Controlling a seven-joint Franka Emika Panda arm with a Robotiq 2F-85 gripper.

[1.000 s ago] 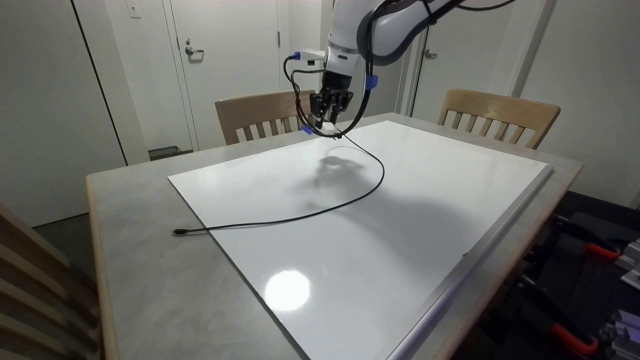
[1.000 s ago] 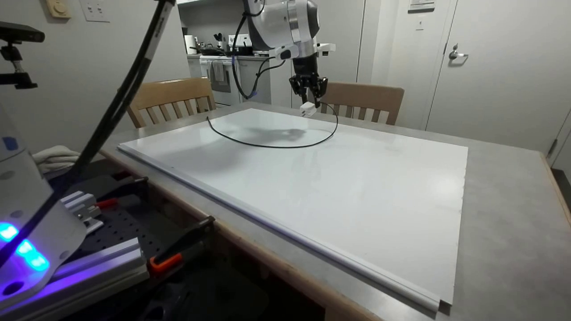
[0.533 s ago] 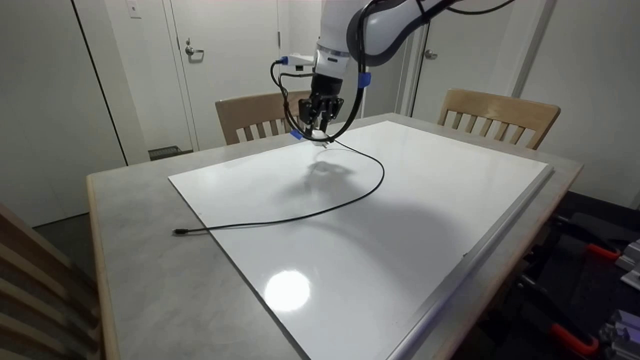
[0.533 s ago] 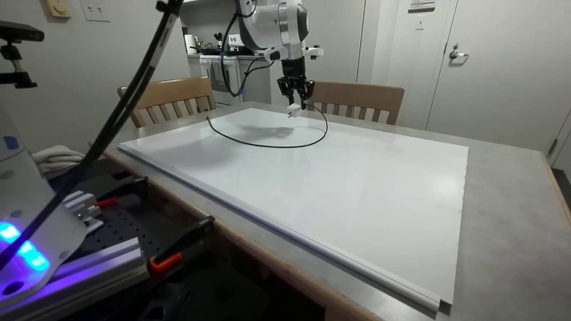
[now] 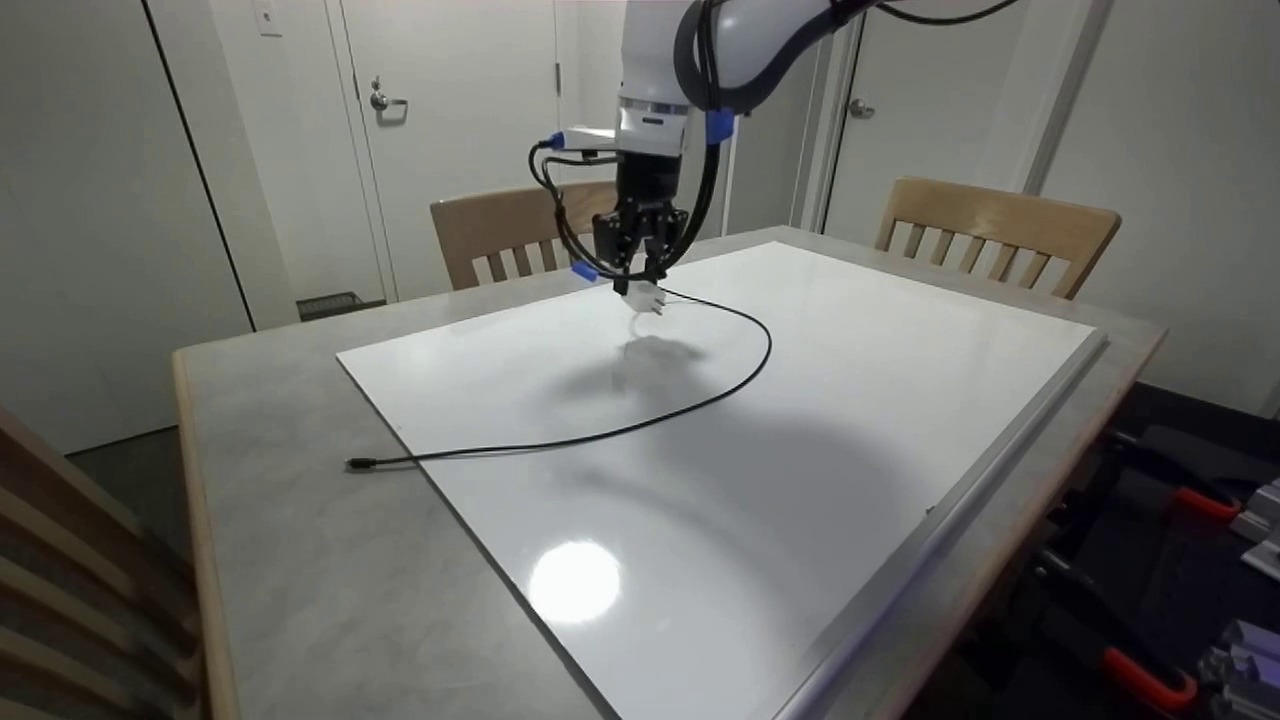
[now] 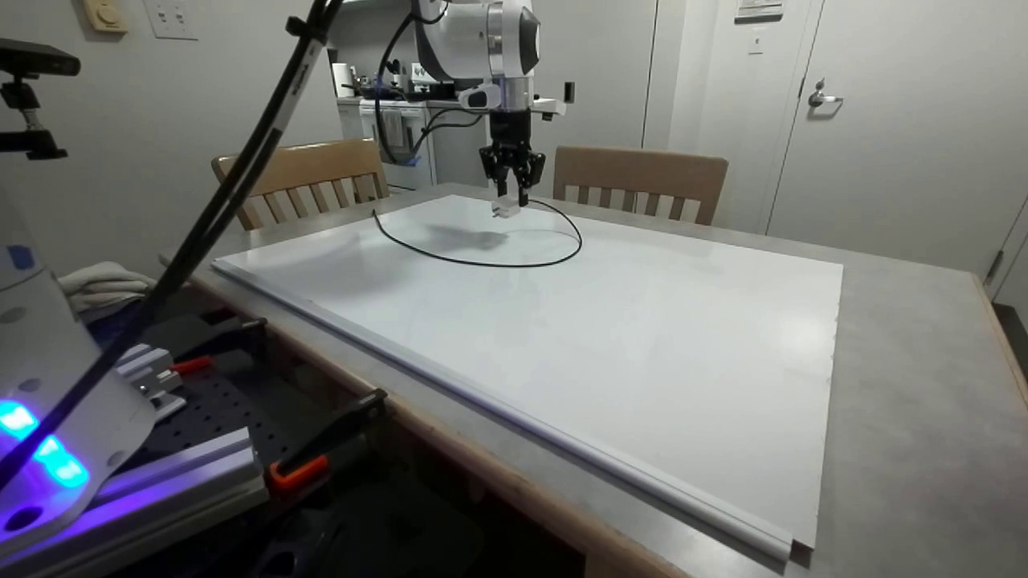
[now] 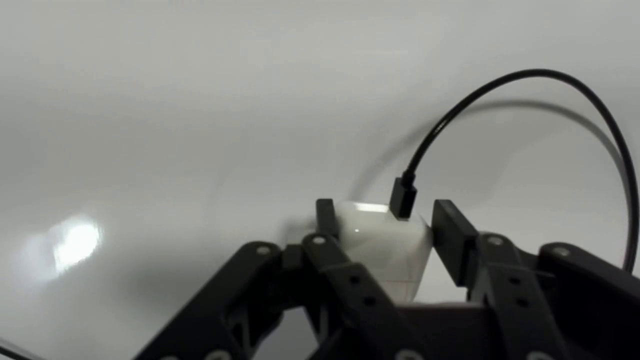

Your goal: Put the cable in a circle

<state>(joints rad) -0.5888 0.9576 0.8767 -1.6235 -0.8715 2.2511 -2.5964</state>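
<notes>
White arm (image 5: 650,60), black gripper (image 7: 386,225), blue-banded cables (image 5: 708,180)

Thin, smooth and black, the cable (image 7: 540,73) ends on one side in a small rectangular connector (image 7: 403,199), set into a white pronged plug (image 7: 380,250) that the end effector (image 7: 387,221) holds aloft. Just beside the end effector it arches through the air, then lies lower down in one broad, open bend that passes back by it. The slightly thicker, dark far tip (image 5: 362,463) rests well apart from the end effector.
</notes>
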